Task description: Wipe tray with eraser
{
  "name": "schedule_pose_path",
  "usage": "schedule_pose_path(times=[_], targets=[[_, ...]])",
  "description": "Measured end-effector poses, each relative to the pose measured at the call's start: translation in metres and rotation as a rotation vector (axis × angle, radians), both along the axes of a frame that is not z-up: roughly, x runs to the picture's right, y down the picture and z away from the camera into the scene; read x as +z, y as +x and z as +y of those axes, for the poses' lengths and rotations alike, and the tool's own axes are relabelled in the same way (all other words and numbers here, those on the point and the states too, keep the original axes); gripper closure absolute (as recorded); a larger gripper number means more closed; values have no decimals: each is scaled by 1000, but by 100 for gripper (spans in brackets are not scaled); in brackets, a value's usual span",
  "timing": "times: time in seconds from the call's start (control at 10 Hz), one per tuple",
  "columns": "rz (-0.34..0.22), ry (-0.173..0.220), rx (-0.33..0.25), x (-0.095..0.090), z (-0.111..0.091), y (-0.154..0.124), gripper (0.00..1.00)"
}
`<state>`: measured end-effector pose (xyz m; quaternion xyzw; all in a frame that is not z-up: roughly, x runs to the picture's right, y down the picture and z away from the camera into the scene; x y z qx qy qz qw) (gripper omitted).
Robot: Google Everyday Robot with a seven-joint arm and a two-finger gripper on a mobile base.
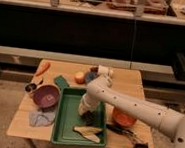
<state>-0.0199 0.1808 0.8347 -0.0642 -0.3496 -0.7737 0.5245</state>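
Observation:
The large green tray (66,117) lies on the wooden table, front centre. My gripper (87,116) reaches down into the tray's right half from the white arm that comes in from the right. It is shut on the eraser (87,121), a small dark block at its tip, low against the tray floor. The wrist hides most of the eraser. A pale yellow oblong item (88,133) lies in the tray's near end, just in front of the gripper.
Left of the tray are a purple bowl (46,96), a blue cloth (40,117), a small metal cup (30,87) and a carrot (43,68). Behind it are a dark-green pad (61,81), an orange fruit (79,77) and a white cup (104,71). On the right are an orange bowl (123,117) and a black-handled tool (125,133).

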Motion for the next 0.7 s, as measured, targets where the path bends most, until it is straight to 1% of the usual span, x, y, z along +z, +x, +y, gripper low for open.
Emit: schedule_pose_path(times=[0.2, 0.4, 0.5, 0.6, 0.7], targets=[[20, 3, -3, 17, -20, 0, 100], [36, 4, -7, 32, -34, -2, 100], [30, 13, -22, 35, -39, -13, 100], [20, 19, -28, 33, -41, -22, 100], [3, 35, -40, 28, -46, -34, 100]])
